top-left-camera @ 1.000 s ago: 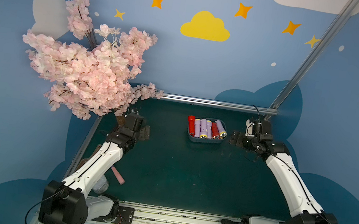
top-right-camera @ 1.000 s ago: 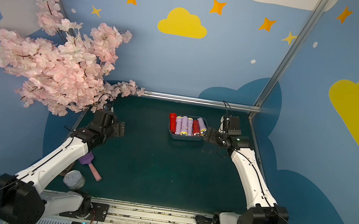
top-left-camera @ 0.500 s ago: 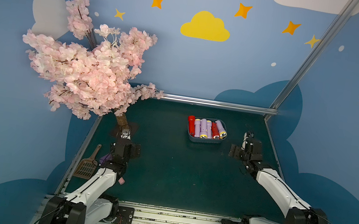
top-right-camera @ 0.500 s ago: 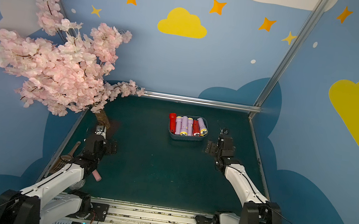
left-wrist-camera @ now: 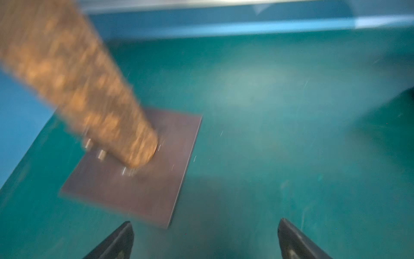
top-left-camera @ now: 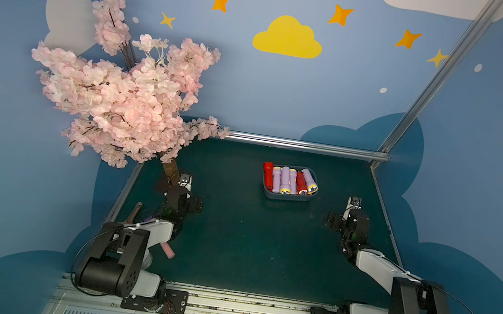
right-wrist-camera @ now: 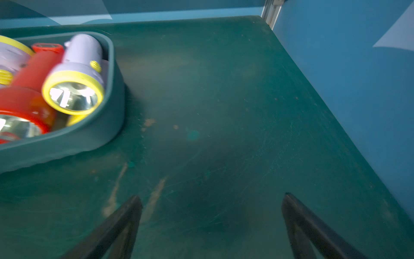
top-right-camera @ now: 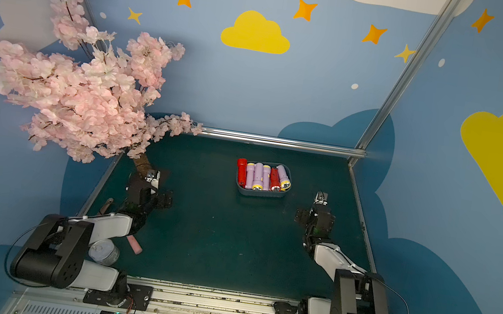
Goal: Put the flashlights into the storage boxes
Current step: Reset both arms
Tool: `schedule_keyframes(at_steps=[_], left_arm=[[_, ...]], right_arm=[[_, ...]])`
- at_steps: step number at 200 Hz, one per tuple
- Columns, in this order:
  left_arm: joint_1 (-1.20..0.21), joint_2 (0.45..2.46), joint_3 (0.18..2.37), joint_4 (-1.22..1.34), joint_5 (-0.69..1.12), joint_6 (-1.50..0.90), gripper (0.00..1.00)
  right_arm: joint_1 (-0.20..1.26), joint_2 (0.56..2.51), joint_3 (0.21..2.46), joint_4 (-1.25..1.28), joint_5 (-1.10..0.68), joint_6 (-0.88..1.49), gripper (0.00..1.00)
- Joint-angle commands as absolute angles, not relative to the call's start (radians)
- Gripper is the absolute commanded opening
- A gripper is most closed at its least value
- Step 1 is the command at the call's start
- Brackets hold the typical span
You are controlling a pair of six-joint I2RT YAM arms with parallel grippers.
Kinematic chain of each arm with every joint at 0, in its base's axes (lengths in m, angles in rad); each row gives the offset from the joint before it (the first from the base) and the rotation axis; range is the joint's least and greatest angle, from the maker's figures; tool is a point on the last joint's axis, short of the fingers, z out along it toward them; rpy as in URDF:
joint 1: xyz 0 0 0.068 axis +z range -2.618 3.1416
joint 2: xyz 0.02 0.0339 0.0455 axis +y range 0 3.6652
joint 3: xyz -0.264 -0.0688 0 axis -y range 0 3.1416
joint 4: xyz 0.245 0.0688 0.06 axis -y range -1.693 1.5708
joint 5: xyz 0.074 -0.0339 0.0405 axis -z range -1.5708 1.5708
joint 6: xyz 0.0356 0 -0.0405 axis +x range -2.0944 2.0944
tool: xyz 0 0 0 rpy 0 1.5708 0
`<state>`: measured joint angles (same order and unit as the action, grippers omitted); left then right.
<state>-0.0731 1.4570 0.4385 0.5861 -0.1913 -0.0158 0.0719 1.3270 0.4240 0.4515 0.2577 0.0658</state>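
The blue-grey storage box (top-left-camera: 286,197) (top-right-camera: 260,193) sits on the green mat toward the back, right of centre. Several flashlights (top-left-camera: 285,180) (top-right-camera: 257,176), red and lilac with yellow head rings, lie side by side inside it. In the right wrist view the box wall (right-wrist-camera: 89,139) is near, holding a lilac flashlight (right-wrist-camera: 78,67) and a red flashlight (right-wrist-camera: 33,71). My right gripper (right-wrist-camera: 211,197) (top-left-camera: 346,219) is open and empty over bare mat, to the right of the box and nearer the front. My left gripper (left-wrist-camera: 205,222) (top-left-camera: 184,200) is open and empty, beside the tree's base.
A pink blossom tree (top-left-camera: 125,96) leans over the back left; its brown trunk (left-wrist-camera: 78,78) stands on a flat brown plate (left-wrist-camera: 134,190). A pink handle (top-left-camera: 168,250), a silver tin can (top-right-camera: 103,252) and a brown tool (top-left-camera: 134,212) lie by the left arm. Blue walls close three sides.
Both arms have drawn back a little toward the front and folded, elbows high. Both grippers have stayed open and empty. The box and flashlights have not moved.
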Motion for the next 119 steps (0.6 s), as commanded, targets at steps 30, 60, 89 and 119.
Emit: schedule_keyframes(at_steps=[30, 60, 89, 119], left_arm=[[0.002, 1.570, 0.361, 0.941, -0.056, -0.003, 0.99], [0.007, 1.547, 0.389, 0.848, -0.046, -0.010, 0.99], [0.016, 1.542, 0.412, 0.794, -0.038, -0.025, 0.99], [0.020, 1.540, 0.410, 0.796, -0.032, -0.027, 0.99]], right_arm=[[0.004, 1.462, 0.407, 0.761, 0.026, 0.045, 0.98], [0.005, 1.533, 0.372, 0.901, -0.052, 0.014, 0.98], [0.006, 1.540, 0.374, 0.904, -0.048, 0.009, 0.98], [0.034, 1.533, 0.389, 0.865, 0.001, -0.005, 0.98]])
